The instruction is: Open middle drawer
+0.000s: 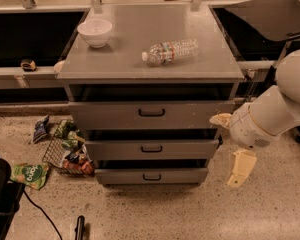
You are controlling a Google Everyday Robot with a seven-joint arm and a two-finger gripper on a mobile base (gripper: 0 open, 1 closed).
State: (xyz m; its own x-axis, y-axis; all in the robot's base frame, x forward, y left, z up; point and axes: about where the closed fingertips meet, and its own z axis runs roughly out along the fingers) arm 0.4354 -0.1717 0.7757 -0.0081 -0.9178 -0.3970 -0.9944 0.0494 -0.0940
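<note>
The grey cabinet (150, 59) has three drawer fronts. The middle drawer (115, 149) is the shallow second front, with a small black loop handle (151, 148) at its centre. It sits between the taller top drawer (105, 115) and the lowest drawer (120, 176). My gripper (231, 144) hangs on the white arm at the cabinet's right side, level with the middle drawer. It is open and empty: one cream finger (220, 119) points left at the cabinet's corner, the other (241, 168) points down. It is well to the right of the handle.
A white bowl (94, 32) and a lying water bottle (171, 51) are on the cabinet top. A wire basket with snack bags (69, 155) and a green bag (31, 174) lie on the floor at left. A black tabletop (270, 14) stands at right.
</note>
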